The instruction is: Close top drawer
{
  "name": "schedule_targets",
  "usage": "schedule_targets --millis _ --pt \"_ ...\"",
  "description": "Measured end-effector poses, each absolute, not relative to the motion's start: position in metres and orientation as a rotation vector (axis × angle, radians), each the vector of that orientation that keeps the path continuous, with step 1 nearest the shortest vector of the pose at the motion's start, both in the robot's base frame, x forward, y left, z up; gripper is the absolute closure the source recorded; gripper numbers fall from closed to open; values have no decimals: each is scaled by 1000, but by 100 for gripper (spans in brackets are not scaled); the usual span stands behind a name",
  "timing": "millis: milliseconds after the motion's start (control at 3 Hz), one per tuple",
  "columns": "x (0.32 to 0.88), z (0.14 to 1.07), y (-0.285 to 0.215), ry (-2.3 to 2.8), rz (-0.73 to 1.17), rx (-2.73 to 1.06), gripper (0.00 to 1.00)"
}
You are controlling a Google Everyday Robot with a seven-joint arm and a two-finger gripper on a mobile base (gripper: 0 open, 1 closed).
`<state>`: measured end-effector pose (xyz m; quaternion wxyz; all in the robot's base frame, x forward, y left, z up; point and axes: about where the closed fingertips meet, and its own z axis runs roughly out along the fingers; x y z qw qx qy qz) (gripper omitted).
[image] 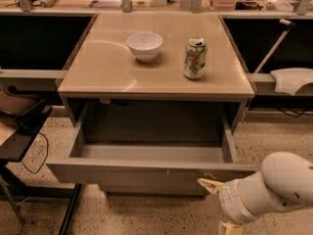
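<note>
Top drawer (146, 173): grey, wide and shallow, pulled far out from under the tabletop; flat bare floor inside, thin straight side walls, plain front panel with no handle and a few small pale marks right of centre.
Gripper (214, 187): low at the right, its pale yellowish pointed tip at the lower right part of the drawer's front panel; whether it touches the panel cannot be told, but the grip is wide open.
Arm (276, 185): smooth white rounded shell, bulbous at the joint, coming in from the lower right corner.
Tabletop (102, 75): beige, smooth, faintly glossy, squarish with a thin edge.
Bowl (145, 45): white, round, smooth, standing upright left of centre on the tabletop.
Can (195, 58): cylindrical metal drink can with a pale printed label, upright, near the bowl on its right, apart from it.
Floor (274, 138): speckled tan stone-like surface, a thin dark cable (40, 155) looping over it at the left.
Room: dark recesses on both sides of the table, a cluttered counter along the back.
</note>
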<state>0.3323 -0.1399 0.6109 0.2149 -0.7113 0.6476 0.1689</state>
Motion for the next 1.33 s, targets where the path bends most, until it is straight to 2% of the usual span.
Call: schedule_targets --millis 333,667,1000,1333 --pt "377 611 -122 1748 509 -1976 0" --pt "386 609 -117 1738 529 -1975 0" --pt "426 613 -103 1705 564 -1939 0" --pt "461 628 -99 1670 524 -1907 0"
